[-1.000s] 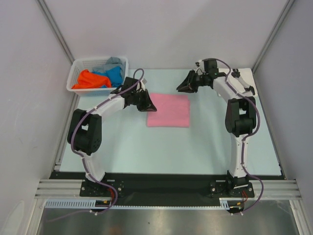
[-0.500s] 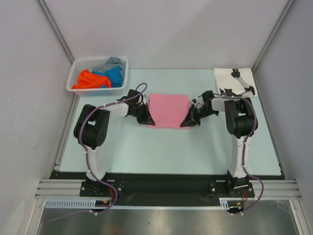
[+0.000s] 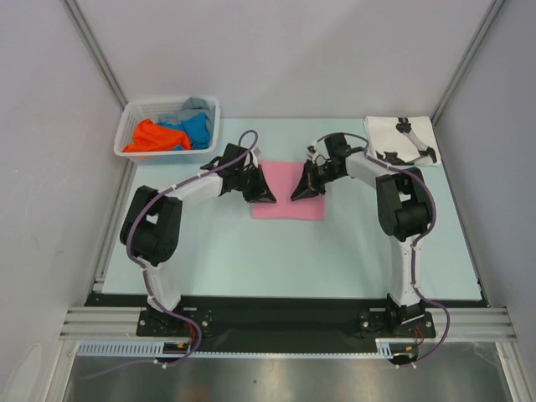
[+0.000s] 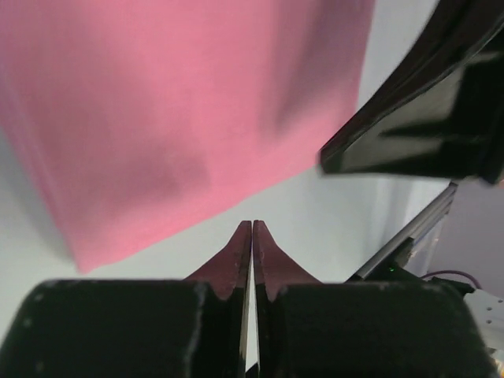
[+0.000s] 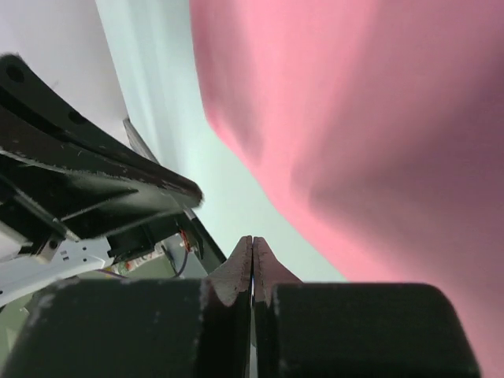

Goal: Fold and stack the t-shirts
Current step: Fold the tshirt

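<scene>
Top external — left gripper [image 3: 269, 198] closed | right gripper [image 3: 296, 194] closed | both over pink t-shirt [image 3: 286, 208]

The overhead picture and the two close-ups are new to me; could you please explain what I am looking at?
The overhead view looks down from behind the robot's left arm and right arm, bolted at the near edge of the table. Each close-up comes from a wrist camera looking along its own claw. A pink shirt lies mid-table; a folded white shirt sits far right; a basket far left holds an orange shirt, a blue shirt and a grey shirt. The left claw and right claw hang shut over the pink shirt; whether they pinch cloth I cannot tell.
</scene>
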`<action>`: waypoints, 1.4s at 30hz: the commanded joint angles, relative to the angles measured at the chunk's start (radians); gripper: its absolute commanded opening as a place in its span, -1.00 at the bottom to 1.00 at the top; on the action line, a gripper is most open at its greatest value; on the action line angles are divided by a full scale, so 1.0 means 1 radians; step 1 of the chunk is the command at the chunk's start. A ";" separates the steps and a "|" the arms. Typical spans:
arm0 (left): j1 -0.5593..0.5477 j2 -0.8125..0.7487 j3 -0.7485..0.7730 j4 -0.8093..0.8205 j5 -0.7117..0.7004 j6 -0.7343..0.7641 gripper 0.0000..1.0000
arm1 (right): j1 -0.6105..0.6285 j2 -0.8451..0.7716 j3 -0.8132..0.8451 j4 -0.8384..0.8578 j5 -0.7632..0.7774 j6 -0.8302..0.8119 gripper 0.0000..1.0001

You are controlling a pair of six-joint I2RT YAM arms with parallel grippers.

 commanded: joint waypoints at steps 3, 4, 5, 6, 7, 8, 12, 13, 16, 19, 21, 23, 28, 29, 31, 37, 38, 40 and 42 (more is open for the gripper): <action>-0.015 0.143 -0.026 0.234 0.107 -0.167 -0.92 | 0.001 0.004 -0.121 0.072 0.034 0.032 -1.00; -0.018 0.159 -0.027 0.242 0.104 -0.167 -0.93 | -0.013 -0.004 -0.148 0.078 0.035 0.022 -1.00; -0.020 0.172 -0.025 0.229 0.078 -0.146 -0.96 | -0.027 -0.011 -0.174 0.084 0.035 0.013 -1.00; -0.018 0.186 -0.026 0.213 0.056 -0.135 -0.98 | -0.044 -0.019 -0.235 0.093 0.038 -0.008 -1.00; -0.015 0.194 -0.033 0.173 0.030 -0.121 -0.99 | -0.083 -0.036 -0.259 0.090 0.044 -0.018 -1.00; -0.014 0.191 -0.043 0.168 0.013 -0.097 -0.99 | -0.104 -0.045 -0.288 0.092 0.049 -0.027 -1.00; -0.009 0.125 -0.126 0.128 -0.066 -0.030 -0.99 | -0.190 -0.102 -0.366 0.075 0.072 -0.068 -1.00; -0.007 0.073 -0.138 0.111 -0.071 -0.020 -0.99 | -0.199 -0.113 -0.370 0.064 0.086 -0.082 -1.00; -0.009 -0.008 -0.137 0.041 -0.076 0.019 -0.99 | -0.216 -0.169 -0.341 0.024 0.092 -0.087 -1.00; -0.001 -0.088 -0.076 -0.013 -0.076 0.045 -0.90 | -0.210 -0.218 -0.302 0.063 0.057 -0.003 -1.00; 0.009 -0.093 -0.022 -0.004 -0.048 0.040 -0.83 | -0.196 -0.225 -0.271 0.166 0.052 0.066 -1.00; 0.032 -0.064 0.007 0.048 0.001 0.005 -0.81 | -0.174 -0.206 -0.255 0.260 0.046 0.192 -0.98; 0.094 0.135 0.070 0.281 0.119 -0.121 -0.85 | -0.070 -0.035 -0.178 0.631 0.015 0.470 -0.91; 0.101 0.171 0.076 0.315 0.125 -0.169 -0.85 | -0.061 -0.007 -0.164 0.682 0.020 0.519 -0.91; 0.123 0.259 0.108 0.411 0.139 -0.208 -0.86 | -0.042 0.066 -0.150 0.855 0.046 0.658 -0.90; 0.163 0.406 0.231 0.515 0.133 -0.279 -0.87 | -0.052 0.212 -0.062 1.127 0.104 0.848 -0.91; 0.164 0.430 0.246 0.512 0.133 -0.279 -0.87 | -0.064 0.235 -0.043 1.079 0.107 0.834 -0.91; 0.177 0.440 0.276 0.498 0.130 -0.273 -0.87 | -0.088 0.246 -0.026 1.055 0.117 0.814 -0.90; 0.183 0.436 0.289 0.478 0.127 -0.253 -0.87 | -0.130 0.251 -0.031 1.037 0.123 0.795 -0.90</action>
